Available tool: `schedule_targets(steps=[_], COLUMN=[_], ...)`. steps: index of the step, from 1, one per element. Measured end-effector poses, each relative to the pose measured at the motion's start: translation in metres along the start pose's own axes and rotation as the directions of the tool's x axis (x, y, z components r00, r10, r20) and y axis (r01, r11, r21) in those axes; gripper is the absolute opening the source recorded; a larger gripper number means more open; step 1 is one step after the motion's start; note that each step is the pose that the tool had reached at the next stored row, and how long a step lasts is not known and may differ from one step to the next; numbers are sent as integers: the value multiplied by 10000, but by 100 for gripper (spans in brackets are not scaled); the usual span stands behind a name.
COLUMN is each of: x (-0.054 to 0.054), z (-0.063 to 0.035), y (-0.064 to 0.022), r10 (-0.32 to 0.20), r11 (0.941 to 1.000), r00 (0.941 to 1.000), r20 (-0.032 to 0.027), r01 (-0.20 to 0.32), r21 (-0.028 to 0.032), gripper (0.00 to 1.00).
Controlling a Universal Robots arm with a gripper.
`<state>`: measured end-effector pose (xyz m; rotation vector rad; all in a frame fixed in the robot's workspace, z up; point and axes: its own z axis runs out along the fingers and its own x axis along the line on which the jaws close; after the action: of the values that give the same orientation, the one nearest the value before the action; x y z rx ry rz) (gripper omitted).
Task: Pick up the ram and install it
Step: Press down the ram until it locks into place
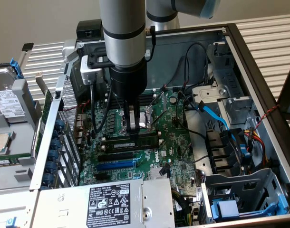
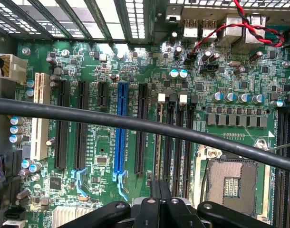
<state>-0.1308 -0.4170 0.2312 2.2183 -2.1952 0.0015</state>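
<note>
One step looks mostly done: ram [image 1: 146,140] stands on edge in a slot of the mobo [image 1: 176,142], directly under the gripper [image 1: 132,128]. Pincer fingers are closed together, tips at the ram's top edge; grip vs. push: cannot tell. Full seating and latches not confirmed. Blue slot [image 1: 114,166] is vacant.

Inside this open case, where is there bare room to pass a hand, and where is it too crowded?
Free: bare wall behind the motherboard, and power supply lid. Crowded: the tool over the slots, cables beside the drive cage.
</note>
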Motion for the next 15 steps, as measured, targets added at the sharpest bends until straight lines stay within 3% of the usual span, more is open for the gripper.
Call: schedule_targets(steps=[15], x=[-1], z=[22], y=[25], r10=[0], r11=[10000], r00=[10000], r20=[18], r01=[0], r21=[0], gripper=[11])
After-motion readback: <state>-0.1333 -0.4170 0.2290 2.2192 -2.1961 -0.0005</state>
